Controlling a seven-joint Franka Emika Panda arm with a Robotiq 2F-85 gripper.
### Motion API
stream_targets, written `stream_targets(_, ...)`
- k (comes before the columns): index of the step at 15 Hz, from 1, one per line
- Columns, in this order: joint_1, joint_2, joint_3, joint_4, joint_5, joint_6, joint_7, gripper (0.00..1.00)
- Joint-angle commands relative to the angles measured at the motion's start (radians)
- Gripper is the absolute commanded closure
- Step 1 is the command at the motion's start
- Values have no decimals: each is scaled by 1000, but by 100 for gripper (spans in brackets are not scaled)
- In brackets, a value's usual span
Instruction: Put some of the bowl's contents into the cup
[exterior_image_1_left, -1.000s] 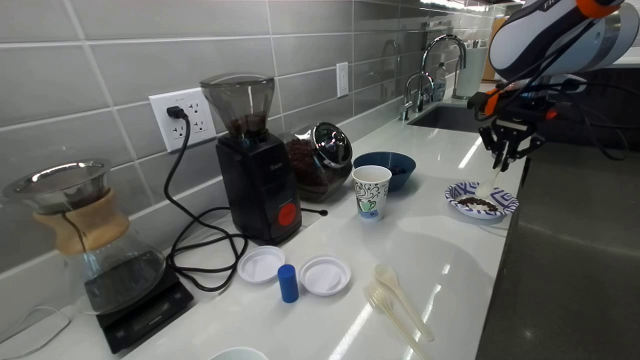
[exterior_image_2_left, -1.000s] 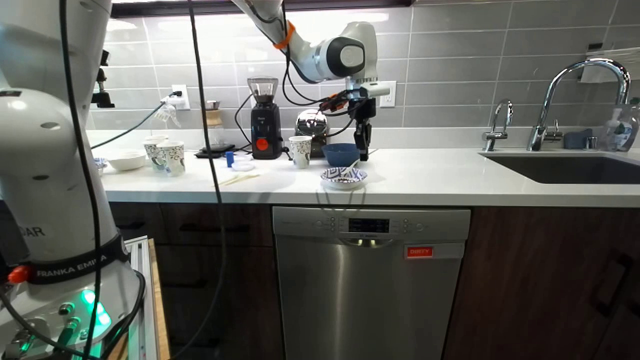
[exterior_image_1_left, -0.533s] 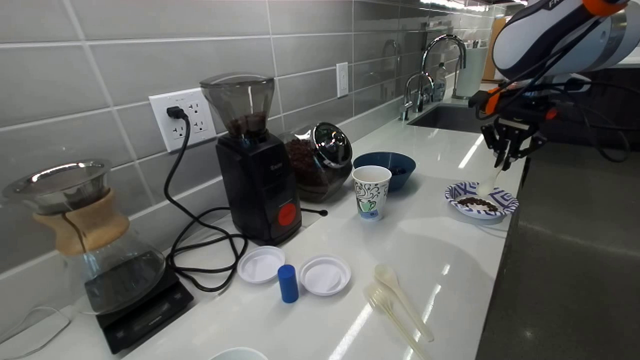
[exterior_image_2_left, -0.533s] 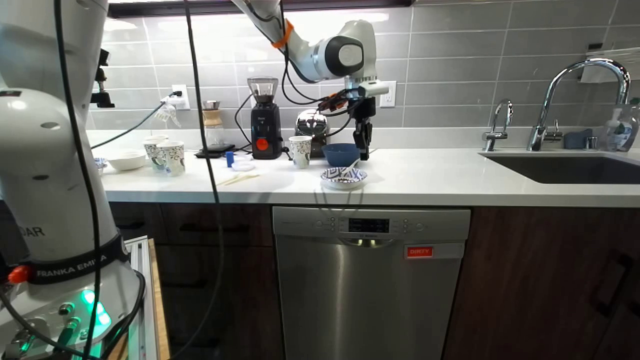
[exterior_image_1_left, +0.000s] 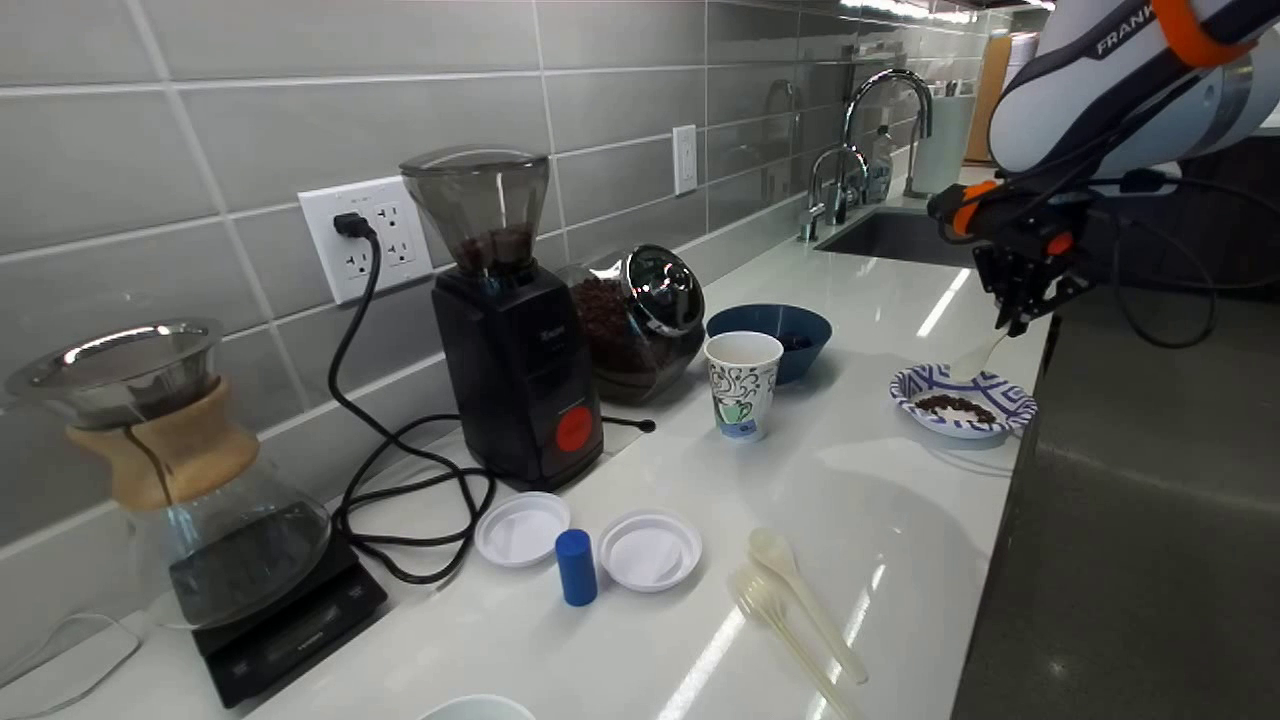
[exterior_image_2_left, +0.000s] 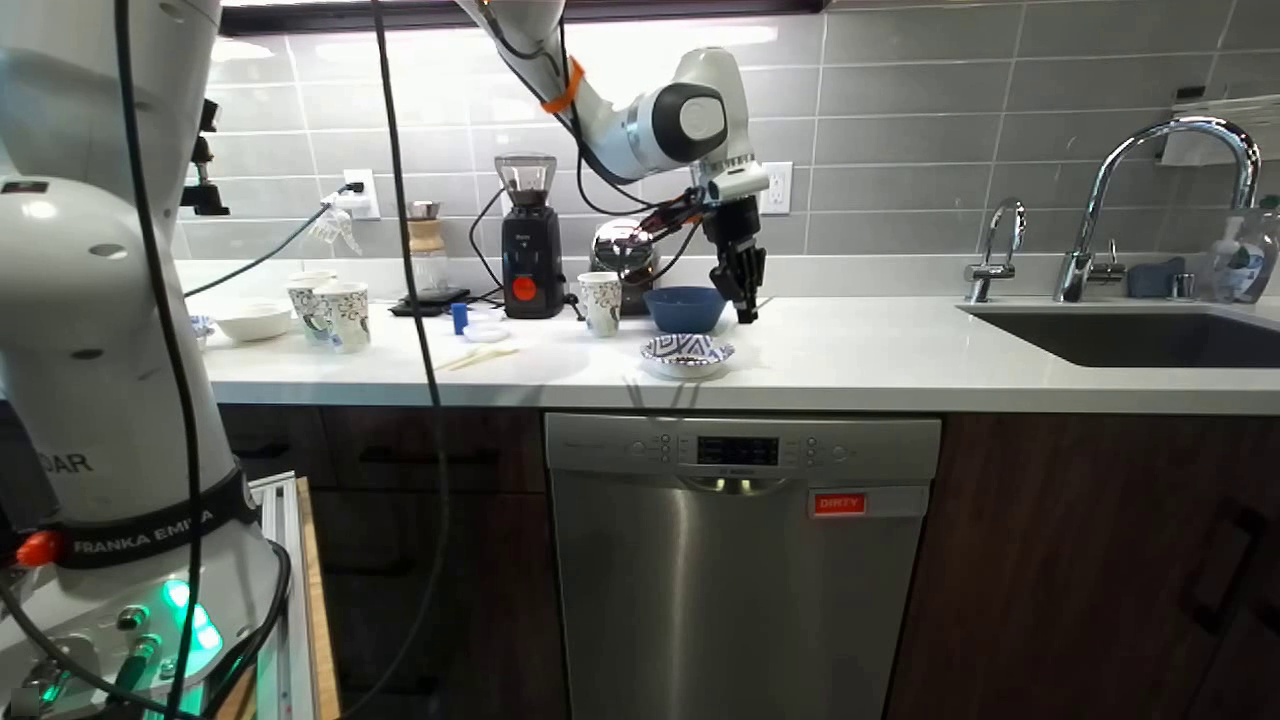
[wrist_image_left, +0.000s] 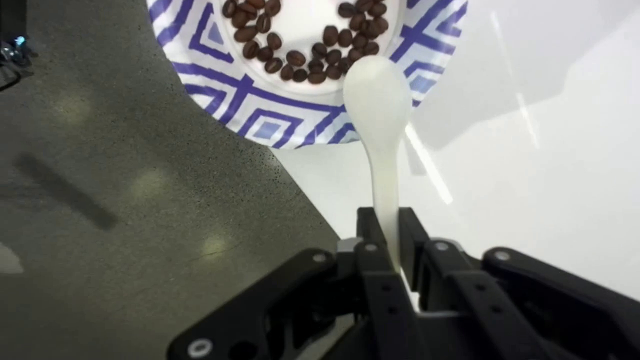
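Observation:
The bowl, a shallow white dish with a dark-blue pattern (exterior_image_1_left: 1014, 403), stands near the counter's front edge. It also shows in an exterior view (exterior_image_2_left: 686, 368) and the wrist view (wrist_image_left: 270, 122). It holds brown coffee beans (wrist_image_left: 316, 70). My gripper (wrist_image_left: 387, 222) is shut on the handle of a pale plastic spoon (wrist_image_left: 378, 102). In both exterior views the gripper (exterior_image_1_left: 1012, 326) (exterior_image_2_left: 746, 316) is tilted, above and beside the bowl. The spoon's head is over the bowl's rim, close to the beans; no beans show on it. The printed paper cup (exterior_image_1_left: 741, 392) (exterior_image_2_left: 602, 305) stands upright, apart from the bowl.
A dark-blue bowl (exterior_image_1_left: 790, 350) stands behind the cup, with a glass jar (exterior_image_1_left: 635, 335) and a black grinder (exterior_image_1_left: 515, 375) along the wall. A loose spoon (exterior_image_1_left: 805, 600), a fork (exterior_image_1_left: 775, 620), white lids (exterior_image_1_left: 650, 552) and a blue cylinder (exterior_image_1_left: 576, 568) lie or stand nearer.
My gripper has tilted, its fingertips swinging right in an exterior view. The spoon now lies at a shallower angle, with its head at the bowl's rim. Bowl and cup have not moved.

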Motion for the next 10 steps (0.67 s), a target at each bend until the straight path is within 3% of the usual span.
stream_targets(1, 46, -8, -36, -34, -129, 13, 182, 97)
stream_targets(10, 75, 24, -29, -28, -293, -10, 362, 97)
